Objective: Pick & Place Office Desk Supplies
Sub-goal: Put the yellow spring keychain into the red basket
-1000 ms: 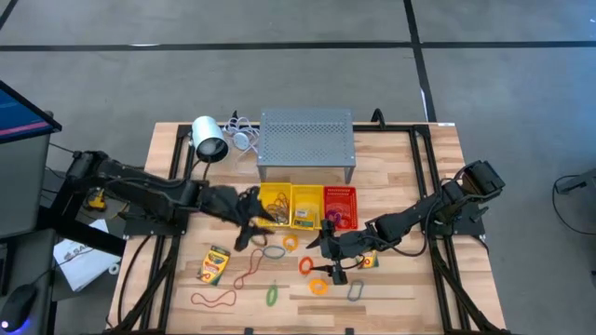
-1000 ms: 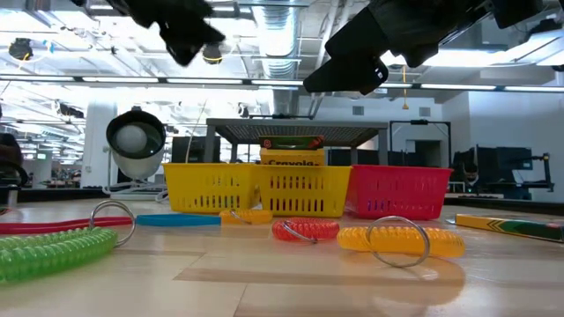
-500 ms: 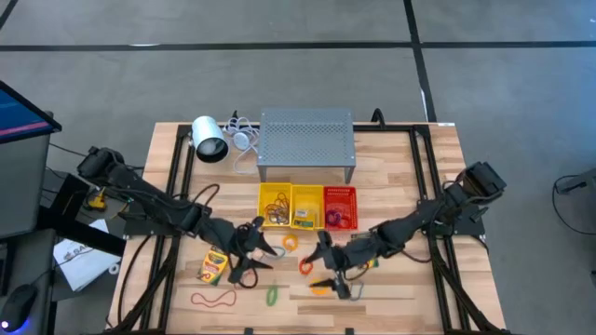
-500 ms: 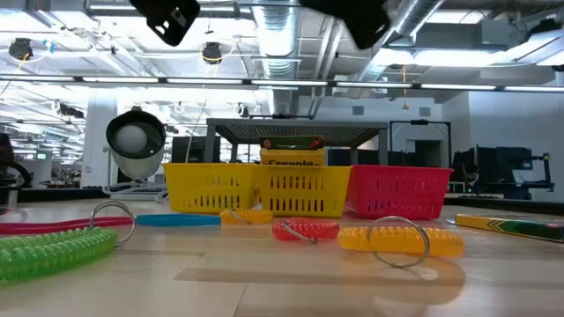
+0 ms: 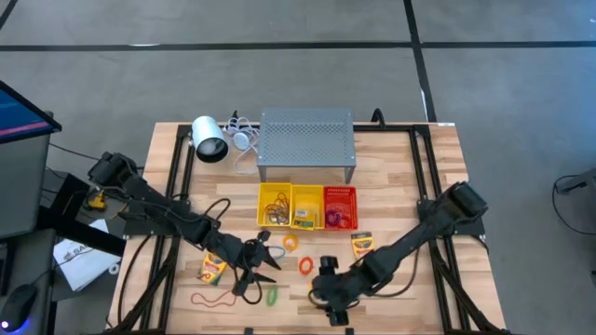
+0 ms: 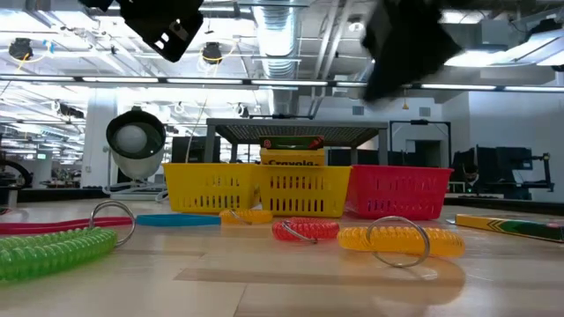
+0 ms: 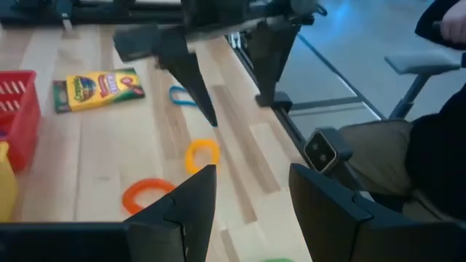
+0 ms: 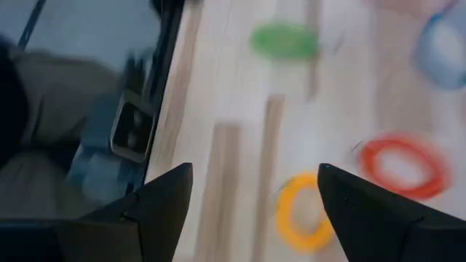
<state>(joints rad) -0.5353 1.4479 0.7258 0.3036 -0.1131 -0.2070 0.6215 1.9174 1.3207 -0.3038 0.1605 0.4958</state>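
Both grippers are open, hold nothing and hang above the wooden table. My left gripper (image 5: 253, 272) (image 7: 251, 182) is over the front middle, between a crayon box (image 5: 212, 268) and an orange ring (image 5: 305, 264). A green ring (image 5: 272, 296) and a rubber band (image 5: 214, 299) lie flat by it. My right gripper (image 5: 331, 296) (image 8: 255, 175) hovers near the front edge over a yellow ring (image 8: 302, 211). A second crayon box (image 5: 361, 245) lies flat to the right.
Two yellow baskets (image 5: 290, 205) and a red basket (image 5: 340, 207) stand mid-table, partly filled. Behind them are the grey perforated stand (image 5: 307, 144) and the white lamp (image 5: 209, 140). Another orange ring (image 5: 291, 243) lies before the baskets. Bare wood shows front right.
Both grippers have moved from just in front of the baskets toward the table's near edge, and both have stayed open. My left arm has swung toward the near edge and sunk a little. My right gripper has tipped and rolled as it came forward. No object has moved.
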